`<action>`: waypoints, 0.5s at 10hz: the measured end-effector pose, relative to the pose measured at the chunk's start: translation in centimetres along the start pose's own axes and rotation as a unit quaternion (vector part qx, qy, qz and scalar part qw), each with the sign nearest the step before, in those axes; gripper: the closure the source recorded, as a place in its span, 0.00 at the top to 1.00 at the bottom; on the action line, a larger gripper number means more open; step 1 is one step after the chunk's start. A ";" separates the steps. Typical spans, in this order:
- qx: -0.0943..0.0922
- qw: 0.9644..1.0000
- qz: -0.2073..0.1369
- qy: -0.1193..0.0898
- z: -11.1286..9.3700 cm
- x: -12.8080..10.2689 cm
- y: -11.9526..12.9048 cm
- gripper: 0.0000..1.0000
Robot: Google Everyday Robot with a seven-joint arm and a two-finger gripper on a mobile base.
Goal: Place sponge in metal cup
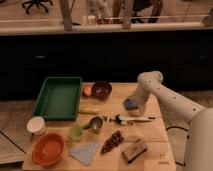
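Well, hand (136,102) at sponge (130,104) (metal cup (95,123) apart).

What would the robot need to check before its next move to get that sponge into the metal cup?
1. Gripper at the sponge, near the table edge beside the robot: ok.
2. Sponge held securely: cannot tell.
3. Metal cup in plain view: ok.
4. Cup empty: cannot tell.
5. Low path clear: not ok, a utensil lies close to the line toward the cup.
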 end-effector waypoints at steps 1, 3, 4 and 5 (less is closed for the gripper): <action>0.002 1.000 0.005 0.002 -0.1 0.2 0.0 0.80; 0.006 1.000 0.023 0.009 -0.2 0.6 -0.4 0.80; 0.009 0.999 0.030 0.012 -0.3 0.8 -0.5 0.80; 0.011 0.999 0.038 0.016 -0.3 1.0 -0.6 0.80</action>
